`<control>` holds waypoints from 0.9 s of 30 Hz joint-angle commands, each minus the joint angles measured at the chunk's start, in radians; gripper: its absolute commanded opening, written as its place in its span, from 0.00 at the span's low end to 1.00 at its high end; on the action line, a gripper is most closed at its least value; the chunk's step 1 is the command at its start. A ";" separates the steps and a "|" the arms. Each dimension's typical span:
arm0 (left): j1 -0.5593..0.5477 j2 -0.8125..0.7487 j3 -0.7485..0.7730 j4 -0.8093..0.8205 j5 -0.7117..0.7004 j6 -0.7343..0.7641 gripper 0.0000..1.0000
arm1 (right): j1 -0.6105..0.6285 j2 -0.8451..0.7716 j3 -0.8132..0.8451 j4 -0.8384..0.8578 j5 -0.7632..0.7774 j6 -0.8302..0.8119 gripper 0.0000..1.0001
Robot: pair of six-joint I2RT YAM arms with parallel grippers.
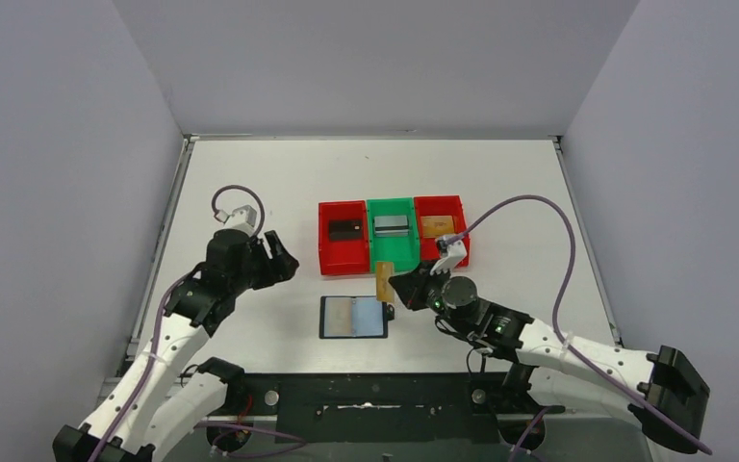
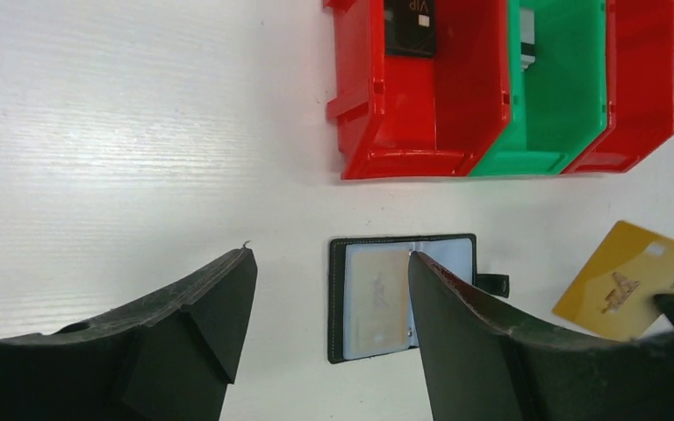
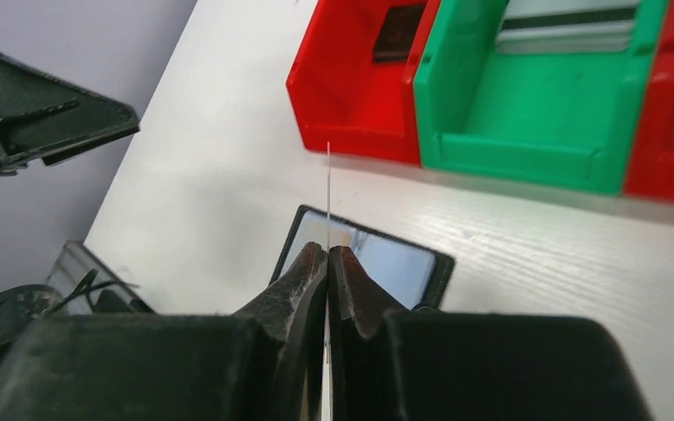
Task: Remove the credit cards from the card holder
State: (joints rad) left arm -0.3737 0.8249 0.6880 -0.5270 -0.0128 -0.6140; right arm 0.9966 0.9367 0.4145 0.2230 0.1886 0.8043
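Note:
The black card holder [image 1: 354, 317] lies open and flat on the table, a tan card showing behind its left pocket [image 2: 377, 296]. My right gripper [image 1: 392, 285] is shut on a gold credit card [image 1: 384, 281], held upright just above the holder's right edge. That gold credit card appears edge-on [image 3: 328, 189] in the right wrist view and face-on [image 2: 629, 279] in the left wrist view. My left gripper [image 1: 284, 260] hangs open and empty above the table, left of the holder.
Behind the holder stand three joined bins. The left red bin [image 1: 343, 262] holds a black card [image 1: 344, 229], the green bin [image 1: 393, 254] a silver-grey card [image 1: 391, 225], the right red bin [image 1: 462, 223] a tan card [image 1: 437, 225].

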 commanded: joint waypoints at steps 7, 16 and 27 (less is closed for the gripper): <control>0.007 -0.235 -0.057 0.079 -0.099 0.062 0.78 | -0.108 -0.078 0.325 -0.514 0.325 -0.489 0.00; 0.007 -0.240 -0.070 0.059 -0.158 0.052 0.83 | -0.265 0.031 0.441 -0.555 0.144 -0.867 0.00; 0.007 -0.160 -0.044 0.021 -0.186 0.040 0.83 | -0.413 0.177 0.461 -0.474 -0.117 -1.305 0.00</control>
State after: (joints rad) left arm -0.3710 0.6792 0.6170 -0.5343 -0.1734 -0.5694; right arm 0.6357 1.0904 0.8158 -0.3183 0.1879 -0.2760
